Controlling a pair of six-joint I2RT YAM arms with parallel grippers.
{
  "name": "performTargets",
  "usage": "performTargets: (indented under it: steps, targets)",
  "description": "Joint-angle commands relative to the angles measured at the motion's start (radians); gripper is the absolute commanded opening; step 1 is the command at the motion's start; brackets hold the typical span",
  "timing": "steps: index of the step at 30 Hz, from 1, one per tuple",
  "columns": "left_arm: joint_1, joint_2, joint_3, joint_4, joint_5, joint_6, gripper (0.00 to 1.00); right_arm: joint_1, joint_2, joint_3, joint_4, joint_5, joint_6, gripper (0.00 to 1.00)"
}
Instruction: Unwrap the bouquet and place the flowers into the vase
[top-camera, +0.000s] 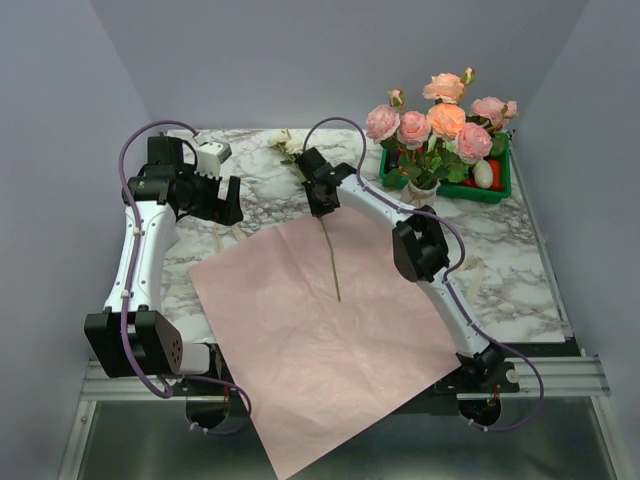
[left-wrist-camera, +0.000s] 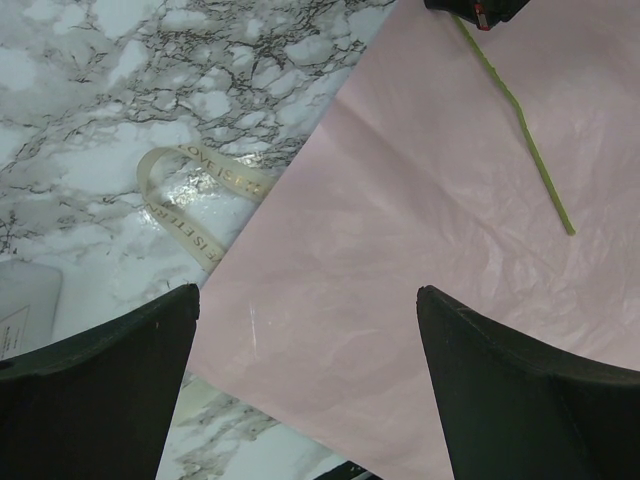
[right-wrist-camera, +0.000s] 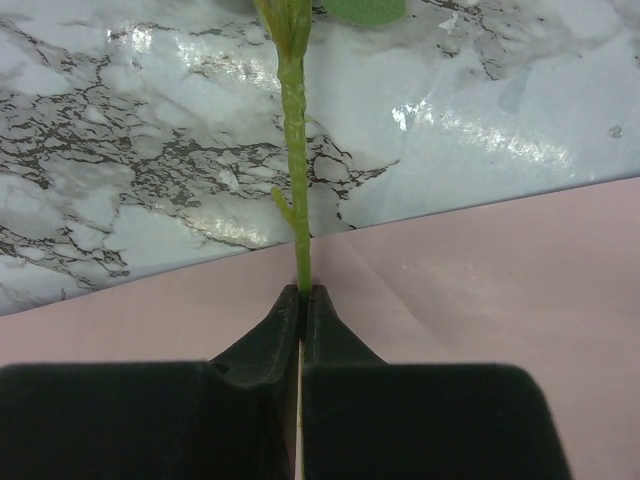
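Marble tabletop (top-camera: 500, 270): right claw (right-wrist-camera: 301, 296) pinched shut on a rose's thin stem (right-wrist-camera: 295, 150), light and bendy, likely best held mid-stem as shown; left claw (left-wrist-camera: 308, 295) gaped wide, empty.

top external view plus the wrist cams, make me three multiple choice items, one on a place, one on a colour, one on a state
1. Where does the vase stand?
A. at the near edge
B. at the far right, beside the green crate
C. in the far left corner

2. What colour is the spread-out wrapping paper?
A. white
B. green
C. lilac-pink

3. What state is the right claw in?
A. shut on the flower stem
B. wide open, holding nothing
C. shut on the vase's rim

Answers:
1 B: the top view shows the vase next to the crate at the far right.
2 C: the flat sheet looks pink in every view.
3 A: the right wrist view shows it pinched on the thin green stem.
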Motion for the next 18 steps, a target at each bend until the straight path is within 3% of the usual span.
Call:
performTargets:
  steps: [1,12,18]
  targets:
    - [0.007,-0.001,0.022,-0.006,0.028,-0.010,0.99,-0.004,0.002,0.003,-0.011,-0.026,0.012,0.01]
    - [0.009,0.003,0.103,-0.055,0.021,-0.020,0.99,0.045,-0.346,-0.164,0.163,-0.008,-0.034,0.01]
    - [0.018,-0.024,0.113,-0.039,-0.023,-0.076,0.99,0.115,-0.621,-0.454,0.395,0.007,-0.145,0.01]
